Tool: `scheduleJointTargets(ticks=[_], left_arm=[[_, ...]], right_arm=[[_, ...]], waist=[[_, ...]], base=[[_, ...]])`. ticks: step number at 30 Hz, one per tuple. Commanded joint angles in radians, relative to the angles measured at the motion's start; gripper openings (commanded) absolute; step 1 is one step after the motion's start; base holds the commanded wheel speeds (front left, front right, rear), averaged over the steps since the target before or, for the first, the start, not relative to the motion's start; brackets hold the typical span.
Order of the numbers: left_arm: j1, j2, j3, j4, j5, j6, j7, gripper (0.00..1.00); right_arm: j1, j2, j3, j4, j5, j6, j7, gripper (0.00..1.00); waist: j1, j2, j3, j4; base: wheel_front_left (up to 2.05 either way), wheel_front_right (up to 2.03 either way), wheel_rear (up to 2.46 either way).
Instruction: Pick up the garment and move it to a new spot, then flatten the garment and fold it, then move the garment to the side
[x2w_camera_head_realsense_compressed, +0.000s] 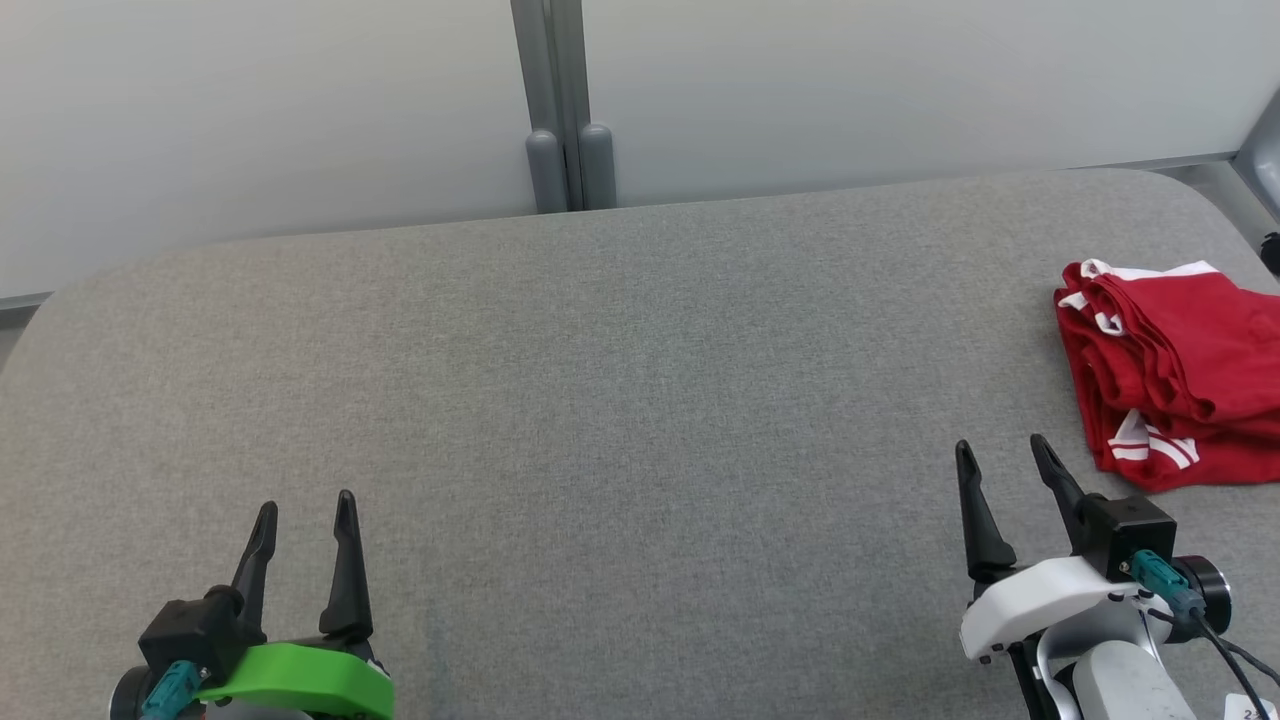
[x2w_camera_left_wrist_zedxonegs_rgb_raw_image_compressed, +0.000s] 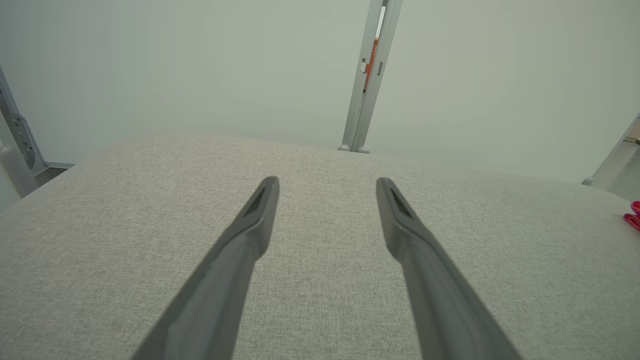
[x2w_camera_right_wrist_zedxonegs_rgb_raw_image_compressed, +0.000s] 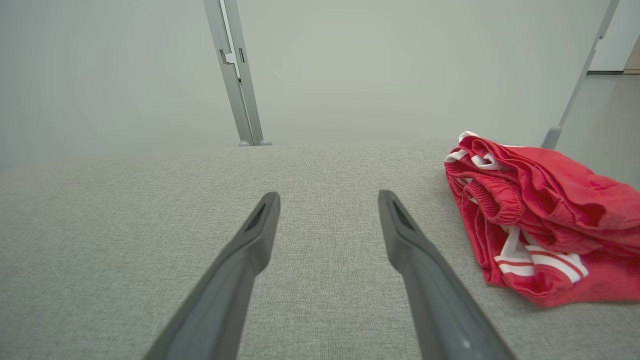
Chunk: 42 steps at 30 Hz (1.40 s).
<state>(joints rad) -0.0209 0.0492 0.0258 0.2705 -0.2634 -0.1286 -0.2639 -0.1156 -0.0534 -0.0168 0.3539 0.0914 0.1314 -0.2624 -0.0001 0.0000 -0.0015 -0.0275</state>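
- The red fabric garment with white stripes and trim (x2w_camera_head_realsense_compressed: 1170, 380) lies folded in loose layers at the right edge of the grey woven-cloth table (x2w_camera_head_realsense_compressed: 620, 400). It runs partly past the head view's right border.
- Our left gripper (x2w_camera_head_realsense_compressed: 306, 500), on its green mount, hovers at the near left with its jaws spread wide and nothing between them, well apart from the garment.
- Our right gripper (x2w_camera_head_realsense_compressed: 1000, 442), on its white mount, is likewise wide and empty. It is near the garment's closest corner but not touching it.
- The pick-up could be the step in hand, or the layered heap could equally be a finished fold set aside; we cannot tell which.
- To pick well, we would bring the right gripper in low at the near striped corner, slide one finger under all the layers and close on a thick bunch rather than a single ply.
- We would keep the left gripper free to take a second edge after the lift.
- No brand or writing is readable on the garment. A small tag by the right arm's base is cut off and too small to read.
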Motion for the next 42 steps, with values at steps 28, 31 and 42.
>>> scheduleJointTargets(ticks=[28,31,42], left_arm=[[-0.012,-0.005,0.022,0.022,-0.326,-0.001,0.092,0.00],[-0.016,-0.004,0.025,0.020,-0.370,-0.001,0.104,0.00],[-0.029,-0.003,0.035,0.012,-0.526,-0.001,0.148,0.00]], right_arm=[[0.022,0.008,-0.026,0.000,0.370,0.000,0.094,0.00],[0.021,0.008,-0.028,-0.005,0.419,0.000,0.106,0.00],[0.018,0.006,-0.039,-0.023,0.594,0.000,0.148,0.00]], waist=[[0.0001,0.0000,0.001,0.007],[0.0001,0.0000,0.001,0.007],[0.0001,0.0000,0.002,0.009]], base=[[0.00,0.00,0.00],[0.00,0.00,0.00],[0.00,0.00,0.00]])
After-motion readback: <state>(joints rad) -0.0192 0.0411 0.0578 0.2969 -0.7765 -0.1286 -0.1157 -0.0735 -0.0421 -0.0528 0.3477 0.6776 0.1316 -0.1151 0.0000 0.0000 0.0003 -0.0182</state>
